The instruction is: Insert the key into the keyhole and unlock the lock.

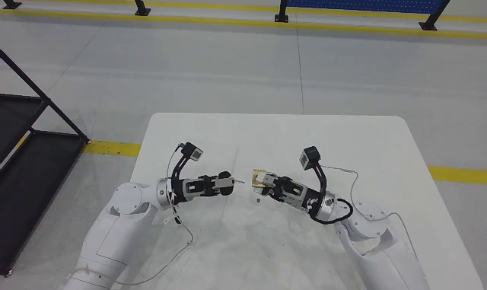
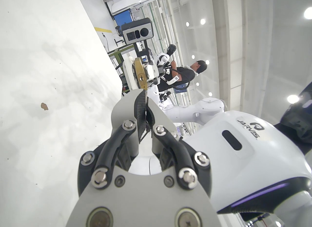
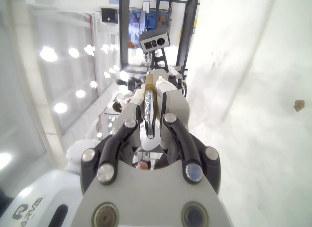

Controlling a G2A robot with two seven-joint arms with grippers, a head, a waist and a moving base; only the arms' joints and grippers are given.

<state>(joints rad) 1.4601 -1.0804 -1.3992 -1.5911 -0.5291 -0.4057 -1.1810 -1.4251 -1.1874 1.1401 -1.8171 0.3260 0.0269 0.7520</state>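
Above the white table (image 1: 342, 145), the left gripper (image 2: 145, 100) is pinched narrow on the key (image 2: 146, 92). The key's thin blade sticks out past the fingertips toward the padlock (image 2: 140, 74), which the right gripper (image 3: 150, 92) holds clamped, off the table. From the left wrist, the blade tip sits just short of the brass body and seems slightly offset from the keyhole (image 2: 140, 77) rather than in it; I cannot tell whether it touches. The step in hand looks like the final line-up before insertion. To do it well, bring the blade square to the keyhole face with its flat turned to match the slot. Then push slowly, straight along the blade's own axis, while the right arm holds the padlock rigid. A sideways push could skid the tip off the brass or twist the key in the pads. So correct the offset first, press afterwards, and turn only once the blade is fully seated.
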